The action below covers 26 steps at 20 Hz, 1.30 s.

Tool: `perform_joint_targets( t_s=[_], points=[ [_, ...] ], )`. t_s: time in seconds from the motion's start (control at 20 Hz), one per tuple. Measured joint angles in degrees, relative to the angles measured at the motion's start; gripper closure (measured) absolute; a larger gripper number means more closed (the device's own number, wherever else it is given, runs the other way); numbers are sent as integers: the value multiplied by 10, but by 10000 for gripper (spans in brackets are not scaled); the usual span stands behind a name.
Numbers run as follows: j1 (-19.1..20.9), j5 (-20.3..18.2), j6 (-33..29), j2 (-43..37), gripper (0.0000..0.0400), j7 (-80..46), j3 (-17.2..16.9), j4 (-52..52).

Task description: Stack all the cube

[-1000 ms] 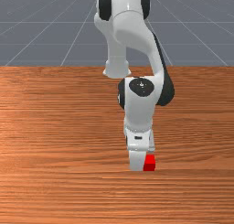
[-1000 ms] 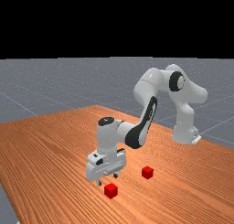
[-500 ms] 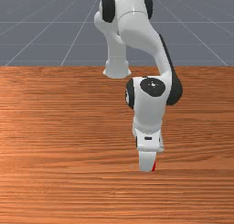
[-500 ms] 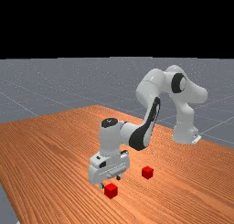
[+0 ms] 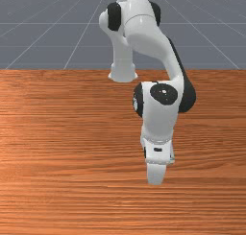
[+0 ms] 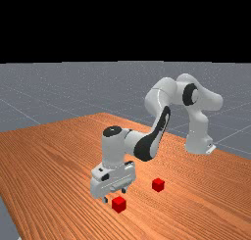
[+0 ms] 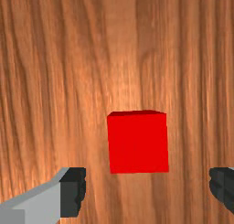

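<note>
I had the jaws of my gripper (image 6: 114,195) parted wide, low over the table (image 6: 59,160). Just beside them in the far view sat one red cube (image 6: 118,204); the wrist view put it in line with the gap, touching neither finger. The second red cube (image 6: 158,185) rested apart, farther off toward the far view's right, nearer my arm's base (image 6: 197,136).

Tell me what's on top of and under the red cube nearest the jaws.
Nothing rests on that red cube; its top is bare. It seems to sit on the wooden table; the patch underneath is hidden.
</note>
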<state>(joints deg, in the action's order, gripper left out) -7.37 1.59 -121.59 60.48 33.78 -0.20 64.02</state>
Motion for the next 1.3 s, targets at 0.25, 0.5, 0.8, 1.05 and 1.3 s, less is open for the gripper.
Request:
perform_joint_targets(
  t_s=[0.25,0.5,0.8,1.05,1.3],
  points=[
    [7,-19,-15,4,0,8,19,-4],
    [-24,-10,2,18,0,-51,4,-33],
    [-37,8,6,38,0,-48,-7,-54],
    [-39,10,-1,50,0,-50,-9,-56],
    [-28,4,-20,36,0,-24,2,-32]
  ],
)
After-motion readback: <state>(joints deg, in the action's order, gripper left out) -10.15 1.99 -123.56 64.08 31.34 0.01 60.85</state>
